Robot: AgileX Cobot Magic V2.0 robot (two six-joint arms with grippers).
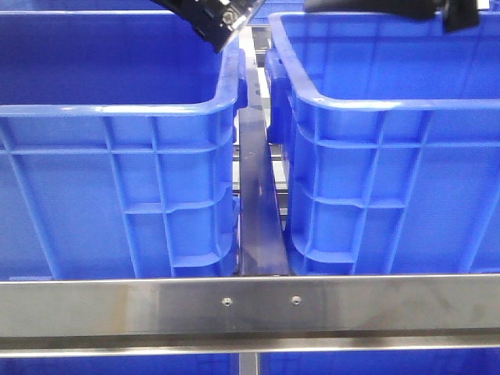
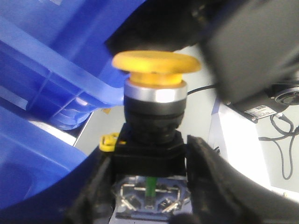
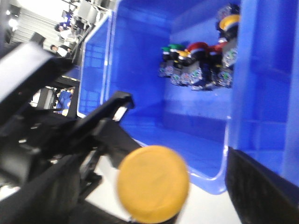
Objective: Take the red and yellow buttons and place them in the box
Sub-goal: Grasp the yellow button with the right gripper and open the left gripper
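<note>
Steel framing runs across the near edge of the scene, a brushed metal rail (image 1: pixel 250 306) with two screws in it, and a dark strip (image 1: pixel 256 211) leads away between two big blue crates. On the left sits the left crate (image 1: pixel 117 187), on the right the right crate (image 1: pixel 391 172), both ribbed, both with thick rolled rims, standing just beside each other with only that narrow gap between.

Up at the far top, the left gripper (image 1: pixel 219 19) pokes in above the left crate's right rim, and the right arm (image 1: pixel 383 8) shows as a dark bar over the right crate.

Left wrist view now: the left gripper (image 2: pixel 149 186) has its black fingers (image 2: pixel 205 182) closed on either side of the black base of the yellow button (image 2: pixel 156 67), a mushroom-capped push button with a silver collar, held upright, cap away from the fingers.

Right wrist view: that same yellow cap (image 3: pixel 153 183) looms blurred in the foreground, beside the left gripper's dark body. Beyond it, inside a blue crate (image 3: pixel 140 70), a cluster of push buttons (image 3: pixel 198 65) lies in the corner, green, yellow and red caps among them. Both dark fingers (image 3: pixel 261 191) of the right gripper show, standing wide apart.
</note>
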